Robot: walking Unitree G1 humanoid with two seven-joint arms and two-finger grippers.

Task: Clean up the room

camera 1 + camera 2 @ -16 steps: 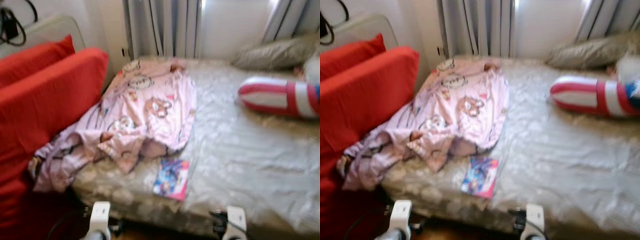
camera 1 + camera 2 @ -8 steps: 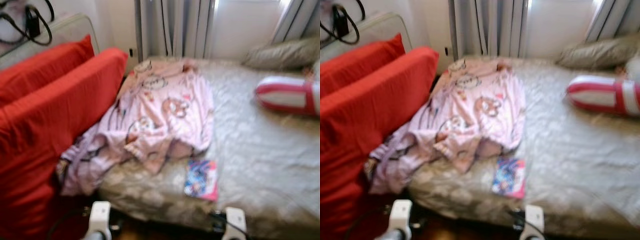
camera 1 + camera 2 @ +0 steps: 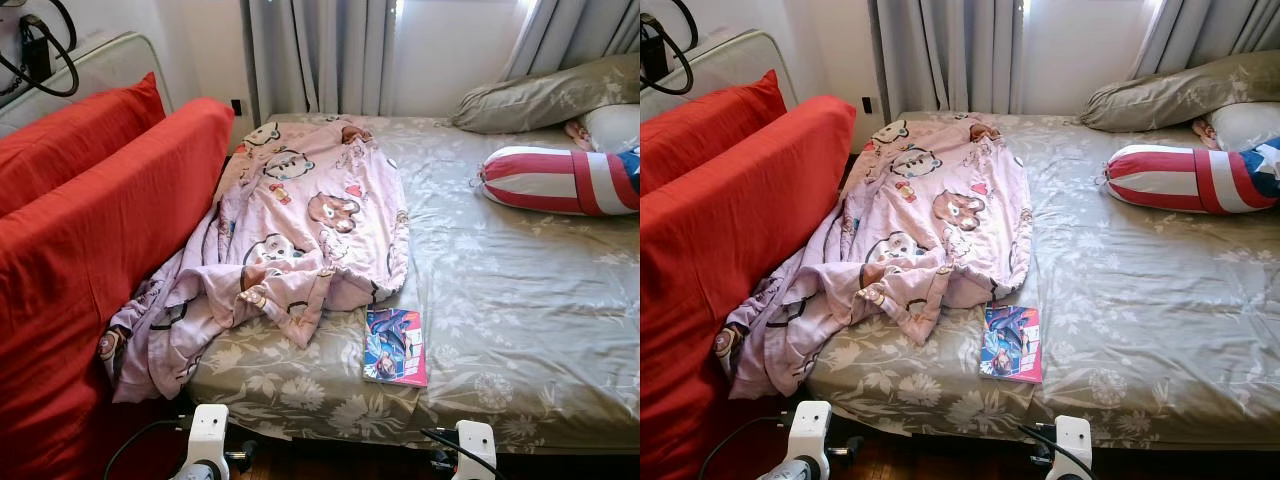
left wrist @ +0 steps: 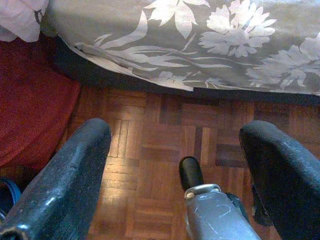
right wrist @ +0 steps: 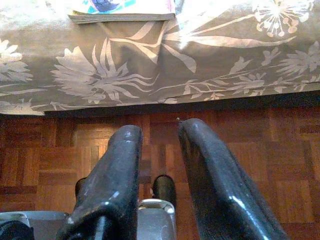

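Lying crumpled on the bed (image 3: pixel 520 300), left half: pink cartoon-print blanket (image 3: pixel 310 220), spreading from near the curtains (image 3: pixel 320 55) down twd the foot, lower end bunching up and spilling off the left edge, hanging beside the red cushions (image 3: pixel 90 230). Sitting just beside blanket's lower right corner, flat on the floral sheet nr the foot edge: a thin comic book (image 3: pixel 396 346), colourful cover up, not quite touching the blanket as far as can be told. Resting well apart at far right: red-white striped bolster (image 3: pixel 560 182), w/ a grey-olive pillow (image 3: pixel 545 95) behind it up by the window. Leaning along the bed's left side: two red cushions, one behind the other. Hanging at top left on the wall: black cable loop (image 3: pixel 35 60).

Hanging low below the foot of the bed, over parquet floor (image 4: pixel 165 145): both arms, idle. Left gripper (image 4: pixel 175 170) gaping wide, fingers (image 4: pixel 70 180) far apart, holding nothing, pointing at the sheet's overhanging edge. Right gripper (image 5: pixel 157 175) nearly closed, only a narrow gap showing betw the fingers (image 5: pixel 210 175), nothing betw them, pointing at the sheet edge w/ the comic book (image 5: pixel 122 10) lying just above.
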